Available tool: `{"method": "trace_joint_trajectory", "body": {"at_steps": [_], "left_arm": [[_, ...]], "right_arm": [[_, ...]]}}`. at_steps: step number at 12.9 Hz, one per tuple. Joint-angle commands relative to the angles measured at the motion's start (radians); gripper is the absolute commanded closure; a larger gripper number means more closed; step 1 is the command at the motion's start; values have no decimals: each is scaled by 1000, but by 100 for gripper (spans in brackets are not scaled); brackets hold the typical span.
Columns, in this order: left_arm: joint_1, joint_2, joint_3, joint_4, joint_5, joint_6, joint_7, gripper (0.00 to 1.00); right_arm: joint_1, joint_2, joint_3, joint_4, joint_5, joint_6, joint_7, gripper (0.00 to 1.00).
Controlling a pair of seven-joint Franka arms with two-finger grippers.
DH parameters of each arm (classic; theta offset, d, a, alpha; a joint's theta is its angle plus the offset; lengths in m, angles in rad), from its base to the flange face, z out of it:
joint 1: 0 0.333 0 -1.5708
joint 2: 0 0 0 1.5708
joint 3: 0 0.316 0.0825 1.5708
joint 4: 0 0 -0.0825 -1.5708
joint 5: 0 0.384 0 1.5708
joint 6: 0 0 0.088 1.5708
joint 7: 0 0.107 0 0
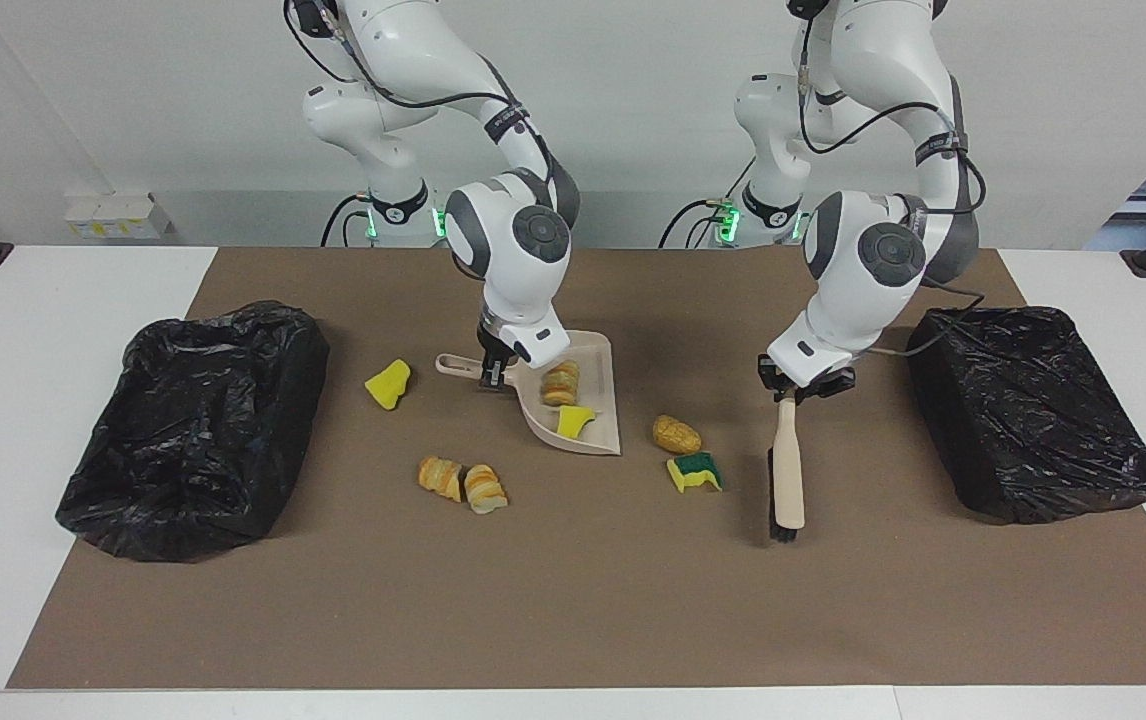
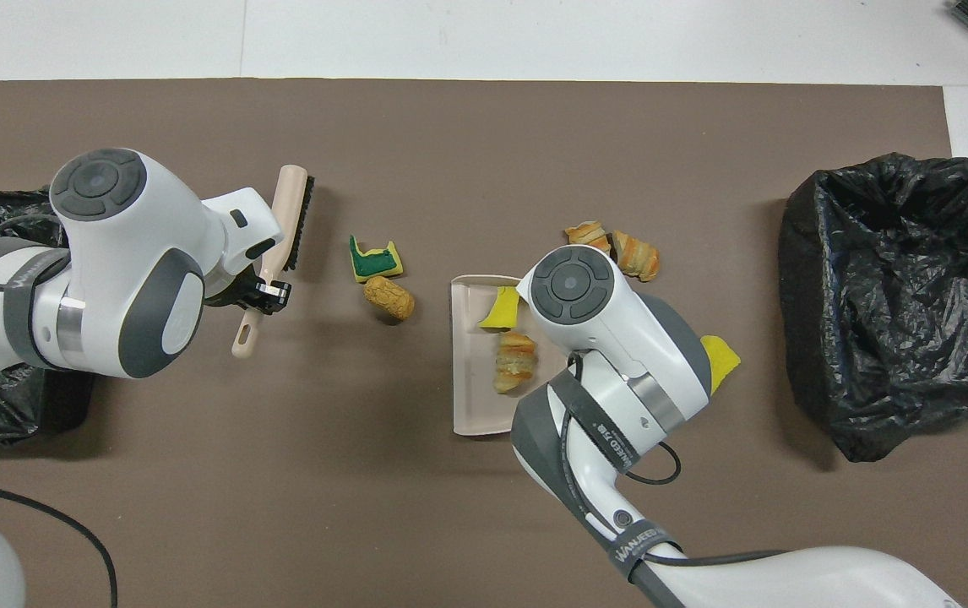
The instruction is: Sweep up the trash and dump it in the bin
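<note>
The left gripper [image 1: 795,392] grips the brush [image 1: 786,478] beside 2 trash bits [image 1: 685,452]; the right gripper [image 1: 495,372] clamps the dustpan [image 1: 588,420].

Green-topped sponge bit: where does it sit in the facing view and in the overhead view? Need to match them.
Facing view: green-topped sponge bit lies lower centre, on the mat between the dustpan and the brush.
Overhead view: same bit lies upper centre, again between brush and dustpan.
Shared landmark: the tan chunk next to it, on the robots' side.
</note>
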Motion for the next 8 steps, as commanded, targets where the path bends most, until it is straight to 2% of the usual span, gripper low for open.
{"method": "trace_joint_trajectory", "body": {"at_steps": [1,4,8], "left_arm": [[-13,-23,-13,-37,25,7,41,100],[-62,-79,-19,-132,22,16,130,100],[-171,-145,-22,-224,4,11,113,100]], "right_arm": [[-8,-31,7,-43,-18,23,44,100],[-8,-36,7,-48,-18,24,46,100],[-11,-36,7,-50,-18,33,44,100]]}}
